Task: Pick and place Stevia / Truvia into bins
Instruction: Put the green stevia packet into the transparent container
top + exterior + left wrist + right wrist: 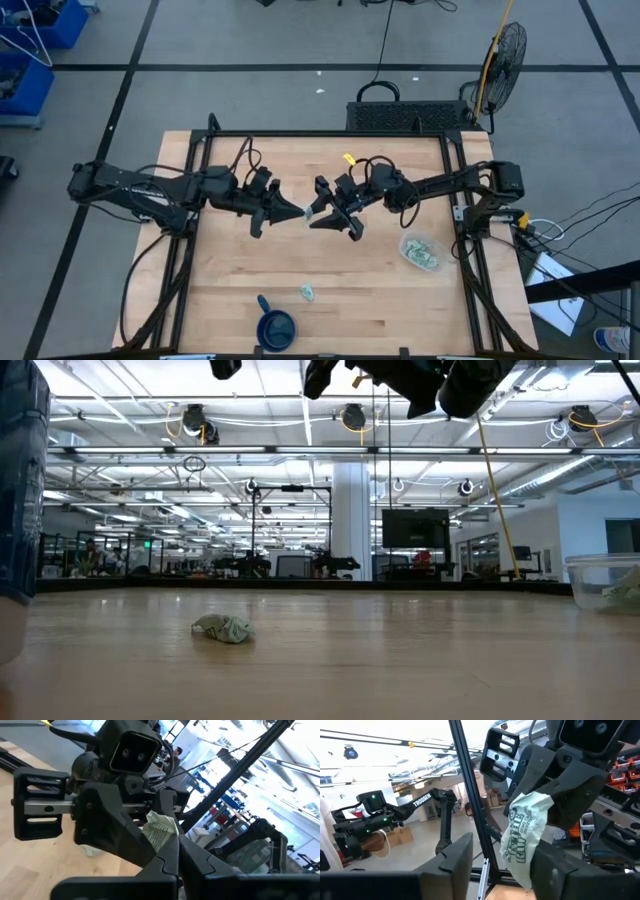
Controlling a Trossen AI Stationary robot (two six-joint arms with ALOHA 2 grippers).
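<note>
High view is showing both hands meeting above the middle of the table (230, 300), a sachet (313, 212) pinched between them. Left hand (292, 212) is clamping it, fingers pressed onto the paper; the right hand (328, 215) is standing spread around it, a handover by the look of it. Next, I'd say, right closes, left lets go, then across to the bin (421, 251), already holding sachets. A crumpled sachet (308, 292) is lying near the mug (275, 327). Low view is cutting both hands off at the top; who's truly bearing the load is hard to call.
</note>
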